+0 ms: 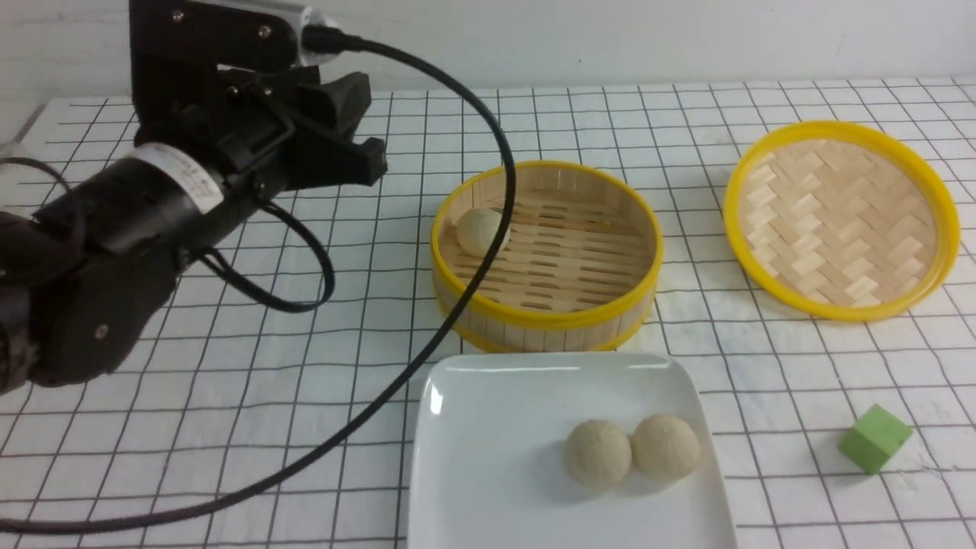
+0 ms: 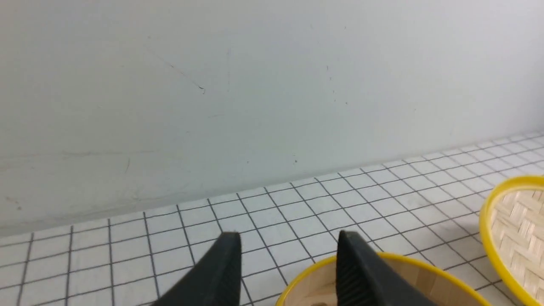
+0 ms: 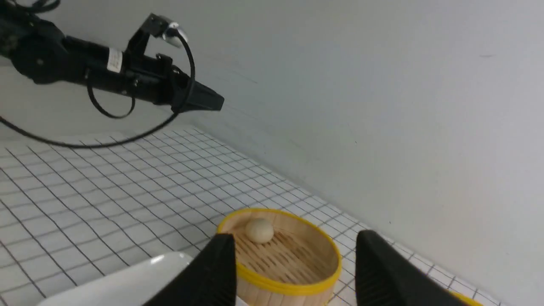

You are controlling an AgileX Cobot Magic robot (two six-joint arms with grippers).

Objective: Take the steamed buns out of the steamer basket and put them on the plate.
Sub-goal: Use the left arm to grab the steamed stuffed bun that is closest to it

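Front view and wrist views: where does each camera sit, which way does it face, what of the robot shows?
Front: between the arms, facing forward over steamer basket and plate; left arm shows.
Left wrist: on that wrist, facing the wall over the basket's rim; open left gripper shows.
Right wrist: on that wrist, facing basket and left arm; open right gripper shows.
Shared: front and right wrist both see the basket's one bun.

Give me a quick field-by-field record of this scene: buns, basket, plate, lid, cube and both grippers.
plate: nearest the robot, holds two buns, touching
basket: behind plate, one bun by its left wall
lid: right of basket, apart
cube: green, right of plate
left gripper: open, empty
right gripper: open, empty
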